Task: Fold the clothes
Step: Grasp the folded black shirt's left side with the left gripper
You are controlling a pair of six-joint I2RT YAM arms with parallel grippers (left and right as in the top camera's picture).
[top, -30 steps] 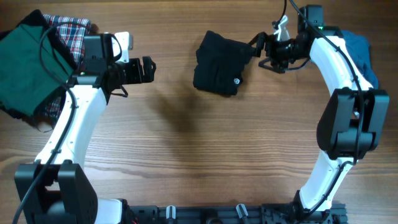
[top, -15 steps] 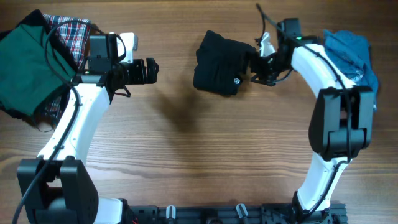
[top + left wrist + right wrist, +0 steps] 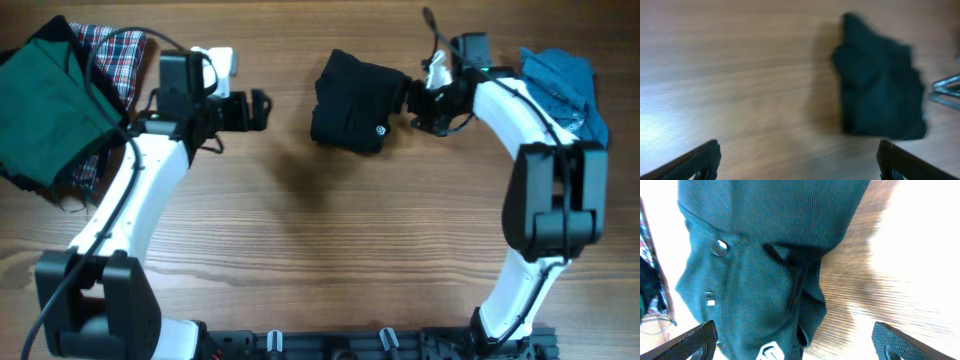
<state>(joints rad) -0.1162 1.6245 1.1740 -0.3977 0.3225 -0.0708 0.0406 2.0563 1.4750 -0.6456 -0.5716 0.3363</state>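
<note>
Black garment [image 3: 350, 102] is seen folded at 12 o'clock. Left gripper [image 3: 262, 108] and right gripper [image 3: 412, 97] are spread, empty. Green-plaid pile [image 3: 45, 100] at 10 and blue garment [image 3: 565, 85] at 2 are judged unfolded.

Mid-table: black garment [image 3: 352, 102], small white logo [image 3: 381, 129]. Far left: green cloth [image 3: 40, 105] over red-and-white plaid shirt [image 3: 110, 45]. Far right: blue garment [image 3: 565, 80]. Brown, wood-grained table [image 3: 330, 260].

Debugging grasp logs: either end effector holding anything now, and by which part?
Nothing is held. The left end effector is open, short of the black garment. The right end effector is open at the garment's right edge, not closed on it.
</note>
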